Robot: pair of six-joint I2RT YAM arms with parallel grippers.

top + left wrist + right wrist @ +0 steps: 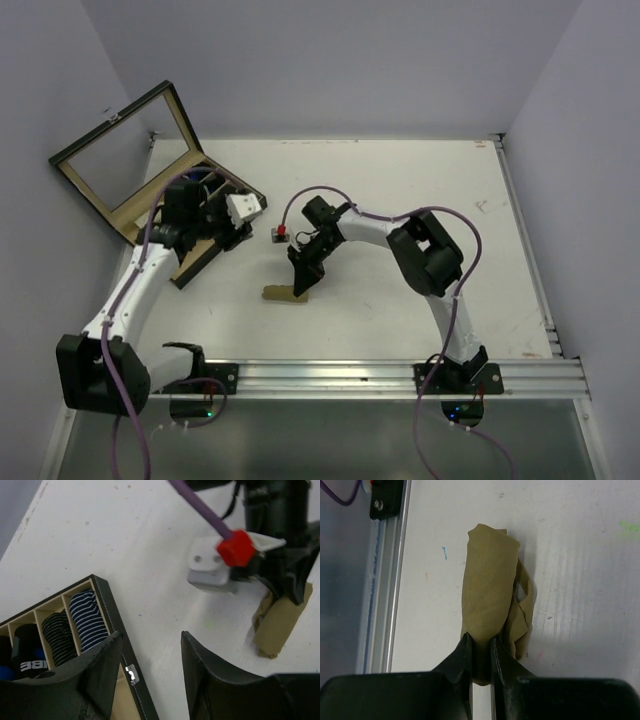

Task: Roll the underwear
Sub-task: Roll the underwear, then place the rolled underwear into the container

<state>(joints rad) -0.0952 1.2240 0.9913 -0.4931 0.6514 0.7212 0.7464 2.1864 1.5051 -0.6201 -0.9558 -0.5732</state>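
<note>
**Item: underwear** [487,605]. Tan cloth, found already wound into a short bundle and laid flat on the worktop [400,180], left of centre and towards the near side. One loose fold is seen bulging from the bundle's side in the right wrist view, so the roll is judged tidy but not fully tight.

**Held by: right gripper** [480,645]. The jaws are brought almost together, with one end of the bundle pinched between them. The grip is taken at the end rather than across the middle, probably so that the layers are kept from unwinding while the bundle is lifted or shifted.

**Adjacent: left gripper** [150,645]. The jaws are set about halfway apart and nothing is held between them. They are poised over the right edge of the box [107,605], well apart from the bundle.

**Adjacent: box.** Dark, with wooden dividers, placed at the left of the worktop with its lid [120,150] propped open towards the far left. Several compartments are filled with rolls [87,612], striped and dark, each stood side by side. From this a destination for the bundle is inferred, though a free compartment cannot be made out.

**Boundary: rail** [350,375]. An aluminium rail is run along the near edge, near the bundle but not touching it.
</note>
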